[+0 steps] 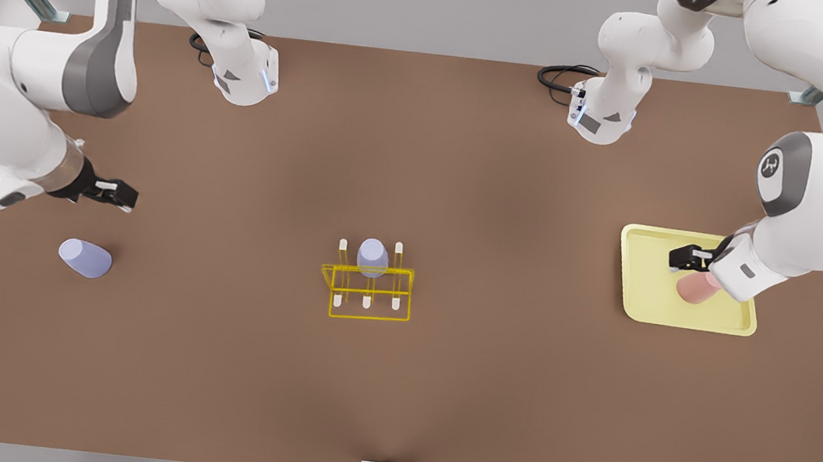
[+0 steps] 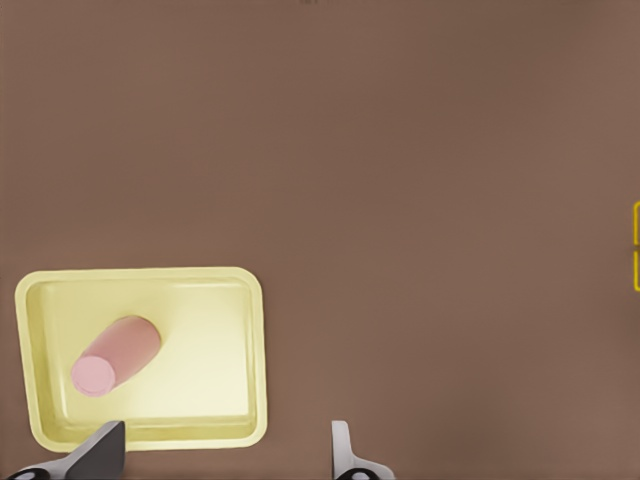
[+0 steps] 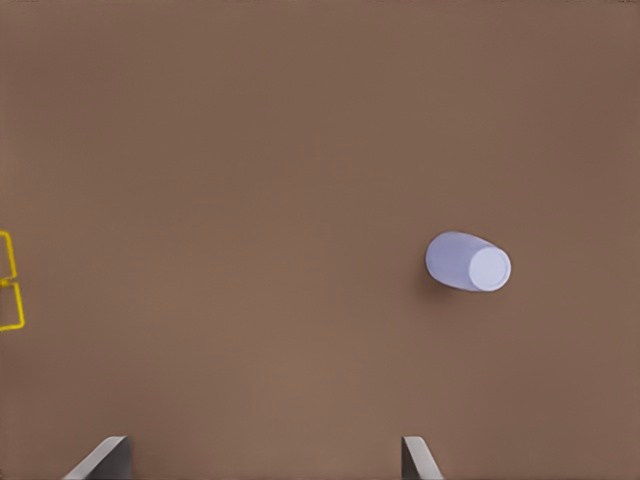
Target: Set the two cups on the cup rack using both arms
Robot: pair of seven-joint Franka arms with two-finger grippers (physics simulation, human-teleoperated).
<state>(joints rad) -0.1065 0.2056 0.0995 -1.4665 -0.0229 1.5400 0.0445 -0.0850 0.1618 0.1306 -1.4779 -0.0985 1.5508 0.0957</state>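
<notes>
- We see a brown counter [image 1: 390, 401].
- Left gripper [image 1: 683, 258], fingers spread, hovers over the tray [image 1: 646, 240] and pink cup [image 1: 695, 291].
- Right gripper [image 1: 119, 193], fingers spread, hangs near the lavender cup [image 1: 85, 258].
- The rack [image 1: 367, 288] stands mid-counter; we judge grasping comes next.

Salmon pink cup [image 2: 114, 354] upside down in pale yellow tray [image 2: 255, 340], open-fingered left tool [image 2: 225, 455] nearby
</notes>
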